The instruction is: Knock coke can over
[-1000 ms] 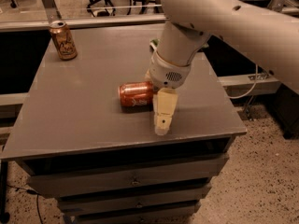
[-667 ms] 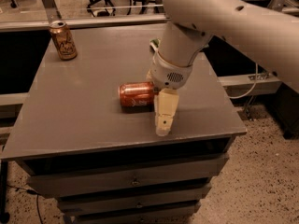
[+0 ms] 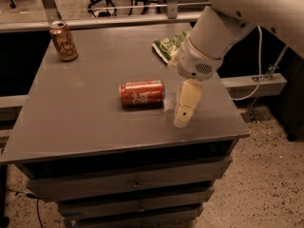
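Note:
The coke can (image 3: 141,92), red-orange with white script, lies on its side near the middle of the grey table (image 3: 85,127). My gripper (image 3: 183,119) hangs from the white arm just to the right of the can, pointing down at the table top, a small gap away from the can's right end. It holds nothing that I can see.
A tan-gold can (image 3: 63,41) stands upright at the table's far left corner. A green and white snack bag (image 3: 167,45) lies at the far edge, partly behind the arm. The table's right edge is close to the gripper. Drawers sit below the top.
The arm has pulled up and to the right, off the coke can, uncovering the snack bag behind it. The can stays lying on its side.

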### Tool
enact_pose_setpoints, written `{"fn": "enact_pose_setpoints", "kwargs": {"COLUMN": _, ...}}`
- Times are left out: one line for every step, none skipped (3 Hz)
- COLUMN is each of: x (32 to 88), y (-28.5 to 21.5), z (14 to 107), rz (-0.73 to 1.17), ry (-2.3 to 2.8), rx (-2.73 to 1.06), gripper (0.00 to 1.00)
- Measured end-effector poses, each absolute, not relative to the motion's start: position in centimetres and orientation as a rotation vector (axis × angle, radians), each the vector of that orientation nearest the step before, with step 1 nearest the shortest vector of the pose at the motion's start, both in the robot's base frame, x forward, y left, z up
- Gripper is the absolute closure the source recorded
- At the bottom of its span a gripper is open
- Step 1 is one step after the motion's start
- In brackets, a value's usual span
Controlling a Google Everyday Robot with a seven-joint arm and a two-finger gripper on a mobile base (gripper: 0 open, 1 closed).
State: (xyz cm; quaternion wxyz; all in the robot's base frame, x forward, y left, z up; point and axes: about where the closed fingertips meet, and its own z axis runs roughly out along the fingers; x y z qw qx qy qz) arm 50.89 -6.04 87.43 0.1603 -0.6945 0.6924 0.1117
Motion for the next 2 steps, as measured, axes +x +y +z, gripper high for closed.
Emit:
{"fn": "enact_pose_setpoints", "kwargs": {"x": 51.6, "y": -10.2, "z": 90.5, "rz": 0.313, "ry": 1.924, "rx": -1.813, "gripper": 0.0}}
{"fn": "enact_pose_setpoints", "kwargs": {"x": 51.3, "y": -15.5, "z": 93.4, "rz": 0.345, "ry": 1.842, "rx": -1.619, "gripper": 0.0}}
